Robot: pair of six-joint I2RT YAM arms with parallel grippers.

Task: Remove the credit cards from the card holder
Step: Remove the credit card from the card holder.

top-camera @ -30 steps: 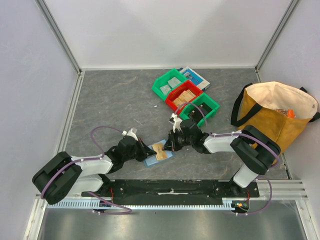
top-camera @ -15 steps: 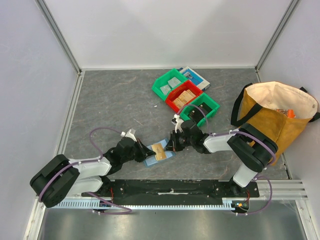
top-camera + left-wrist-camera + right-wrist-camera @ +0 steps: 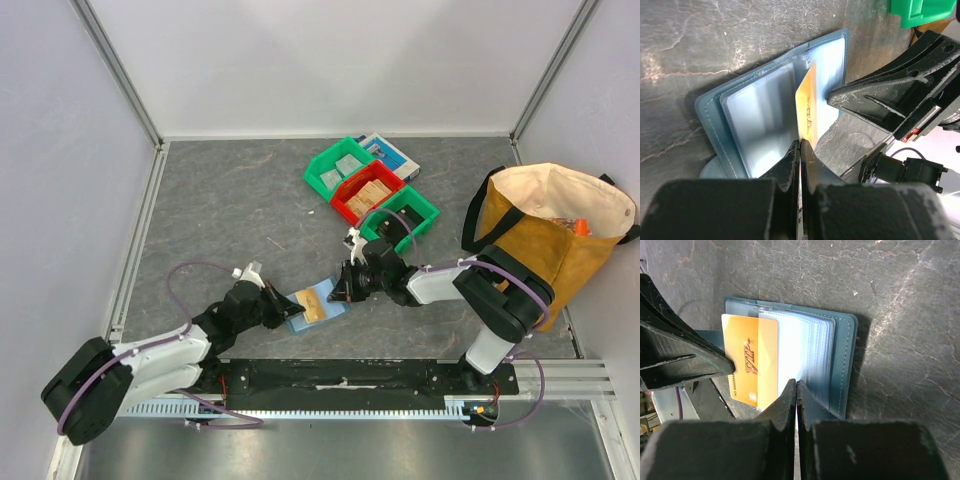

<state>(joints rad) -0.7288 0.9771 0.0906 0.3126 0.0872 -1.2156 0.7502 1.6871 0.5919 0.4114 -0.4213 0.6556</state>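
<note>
Orange card [image 3: 742,360]: one of the credit cards, mostly out of its pocket, with a strip along one long edge under a clear sleeve [image 3: 790,347].
Card holder [image 3: 707,112]: slate-blue, lying open and flat on the grey table [image 3: 230,220] between the two arms.
Left gripper [image 3: 800,147]: fingers pressed together on the bare side of the card.
Right gripper [image 3: 796,387]: fingers pressed together on the edge of the sleeve stack, pinning the holder down.
Direction: the card's bare part faces the left arm and its covered strip faces the right arm.
Long axis: it runs along the holder's fold, across the line from one gripper to the other, so the card leaves long side on.
Nearer arm: both touch the holder's contents, but only the left has the card.
Coming move: probably a flat pull towards the left arm's side, away from the right gripper.
Other cards: I cannot tell whether the sleeves hold any more.
</note>
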